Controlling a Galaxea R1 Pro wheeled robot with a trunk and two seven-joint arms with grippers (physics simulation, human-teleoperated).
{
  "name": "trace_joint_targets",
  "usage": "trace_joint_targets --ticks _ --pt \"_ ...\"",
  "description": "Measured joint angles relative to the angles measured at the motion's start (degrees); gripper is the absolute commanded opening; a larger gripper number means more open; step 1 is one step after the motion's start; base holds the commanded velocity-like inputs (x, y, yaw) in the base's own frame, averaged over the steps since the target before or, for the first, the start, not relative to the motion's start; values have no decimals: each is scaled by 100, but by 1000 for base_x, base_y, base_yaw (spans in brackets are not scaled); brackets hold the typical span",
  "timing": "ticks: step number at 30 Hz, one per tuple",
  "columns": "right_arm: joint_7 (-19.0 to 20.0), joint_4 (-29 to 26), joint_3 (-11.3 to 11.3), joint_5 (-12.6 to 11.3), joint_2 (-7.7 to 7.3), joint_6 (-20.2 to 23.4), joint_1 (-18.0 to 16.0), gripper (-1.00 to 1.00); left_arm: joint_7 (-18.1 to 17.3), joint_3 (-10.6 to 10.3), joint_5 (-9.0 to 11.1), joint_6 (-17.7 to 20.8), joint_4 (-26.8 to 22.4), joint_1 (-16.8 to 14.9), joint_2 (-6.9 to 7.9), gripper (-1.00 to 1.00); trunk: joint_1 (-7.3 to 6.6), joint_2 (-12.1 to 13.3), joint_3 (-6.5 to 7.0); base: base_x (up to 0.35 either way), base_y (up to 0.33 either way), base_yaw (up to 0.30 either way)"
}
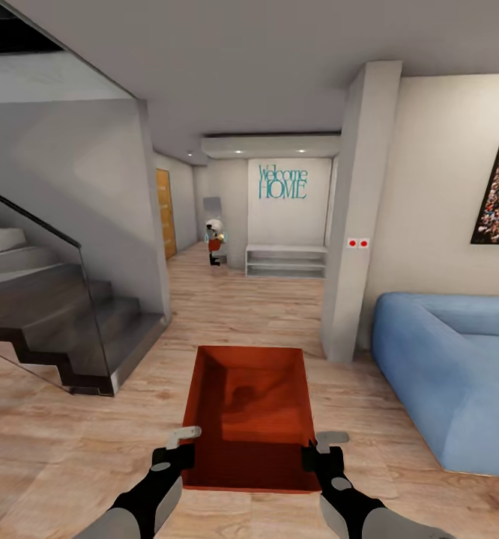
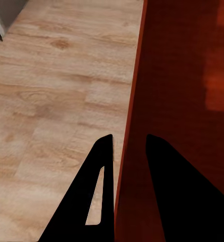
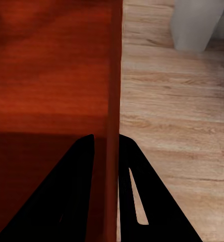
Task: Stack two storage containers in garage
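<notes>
You are holding one orange-red storage container (image 1: 251,408) out in front of you, above the light wood plank floor (image 1: 70,449) of the living room. Your left gripper (image 1: 180,454) pinches the bin's left wall near the close corner, with one finger inside the bin and one outside. Your right gripper (image 1: 314,455) pinches the right wall the same way. In the left wrist view, the left gripper (image 2: 126,151) has the thin red wall (image 2: 129,126) squeezed between its two dark fingers. In the right wrist view, the right gripper (image 3: 108,146) has the other wall (image 3: 113,75) squeezed tight too. The bin sits level and its open top faces up. A blue sofa (image 1: 452,374) is on your right, and a grey pillar (image 1: 358,217) stands just beside it. Dark stairs (image 1: 47,299) with a glass rail are on your left. Far down the hall, a wall says "Welcome HOME" (image 1: 282,182) in blue-green letters above a low white shelf (image 1: 286,260).
</notes>
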Motion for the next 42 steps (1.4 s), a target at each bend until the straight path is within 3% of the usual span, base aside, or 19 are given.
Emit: trace_joint_targets --ticks 42 --pt "-2 1 3 -5 0 -2 5 -100 0 -2 0 -3 9 -1 0 -100 0 0 0 322 0 9"
